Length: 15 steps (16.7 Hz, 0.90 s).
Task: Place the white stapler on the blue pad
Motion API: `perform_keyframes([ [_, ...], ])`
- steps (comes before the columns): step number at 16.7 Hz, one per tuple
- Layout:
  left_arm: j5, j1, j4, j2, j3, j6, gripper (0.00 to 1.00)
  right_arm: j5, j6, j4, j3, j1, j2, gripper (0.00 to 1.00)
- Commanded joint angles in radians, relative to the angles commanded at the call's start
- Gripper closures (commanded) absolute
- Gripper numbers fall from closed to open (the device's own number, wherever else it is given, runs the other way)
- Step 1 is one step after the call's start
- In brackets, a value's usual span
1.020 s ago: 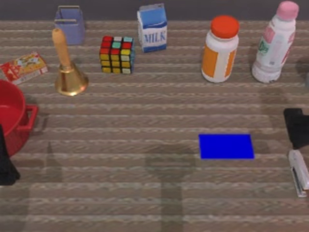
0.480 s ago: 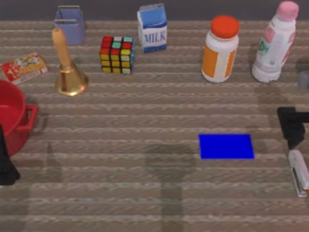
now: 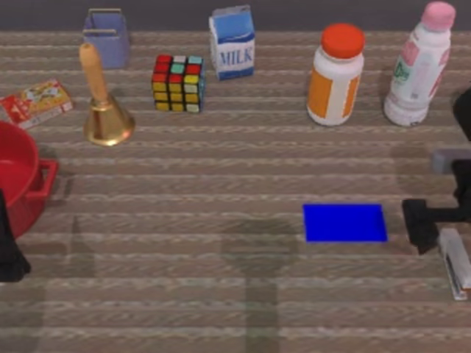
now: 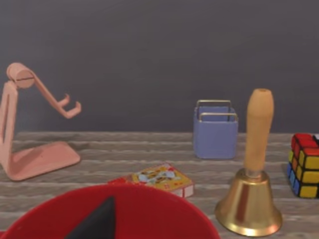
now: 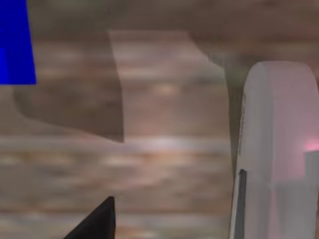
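Currently the right gripper [image 3: 430,224] is low at the table's right edge, between the blue pad [image 3: 345,223] and the white stapler [image 3: 456,262]. One dark finger [image 3: 419,226] shows clearly in the top view; the other runs off the frame, so whether the claw is spread or clenched cannot be told. It holds nothing that I can see.

White stapler lies flat on the table [image 3: 221,294] near the right edge, long axis running roughly front to back, just in front of the gripper and apart from the pad. Right wrist view shows the stapler's pale body [image 5: 279,149] close up, a corner of the blue pad [image 5: 15,42] off to one side, and a dark fingertip [image 5: 97,221] at the frame edge. Pad lies flat and bare, right of centre.

Left gripper [image 3: 9,250] is parked at the left edge beside the red pot [image 3: 18,180]; fingers probably hidden, state unclear. Left wrist view looks over the pot rim [image 4: 149,209].

Back row, left to right: lilac basket [image 3: 107,37], brass bell [image 3: 103,103], Rubik's cube [image 3: 177,83], milk carton [image 3: 232,42], orange-capped bottle [image 3: 336,73], pink-capped bottle [image 3: 419,65]. Small card box [image 3: 35,103] sits at far left. A pink phone stand [image 4: 30,129] appears in the left wrist view only.
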Motion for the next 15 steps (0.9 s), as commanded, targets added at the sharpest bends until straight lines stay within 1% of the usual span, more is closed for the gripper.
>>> perform_keyframes([
  [3, 0.000, 0.000, 0.000, 0.000, 0.000, 0.000, 0.00, 0.000, 0.003, 0.074, -0.049, 0.002, 0.036, 0.00],
  [7, 0.000, 0.000, 0.000, 0.000, 0.000, 0.000, 0.00, 0.000, 0.003, 0.078, -0.051, 0.002, 0.038, 0.00],
  [15, 0.000, 0.000, 0.000, 0.000, 0.000, 0.000, 0.00, 0.000, 0.003, 0.078, -0.051, 0.002, 0.038, 0.60],
])
